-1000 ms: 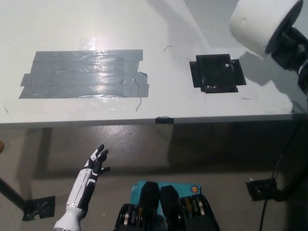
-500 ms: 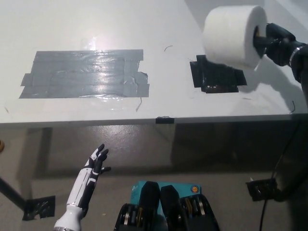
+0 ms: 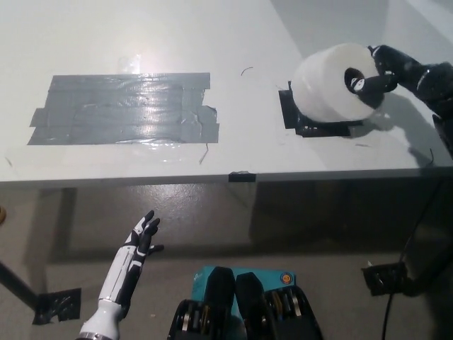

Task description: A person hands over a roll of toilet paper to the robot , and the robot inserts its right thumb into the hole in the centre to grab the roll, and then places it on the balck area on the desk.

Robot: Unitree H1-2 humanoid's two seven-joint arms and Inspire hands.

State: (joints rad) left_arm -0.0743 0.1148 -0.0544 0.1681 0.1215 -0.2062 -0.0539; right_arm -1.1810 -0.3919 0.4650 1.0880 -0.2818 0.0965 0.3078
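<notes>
Right hand [image 3: 388, 71] grips the toilet paper roll [image 3: 327, 91] through its core, roll lying sideways over the black patch [image 3: 301, 120], axis pointing back at the hand

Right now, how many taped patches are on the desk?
2. A large grey tape patch lies on the desk's left. A small black tape patch lies at right, mostly covered by the toilet paper roll in the right hand.

White toilet paper roll [image 3: 327, 91] on its side over the black area [image 3: 297, 120] on the desk [image 3: 233, 42], core hole facing right, mostly covering it.
</notes>
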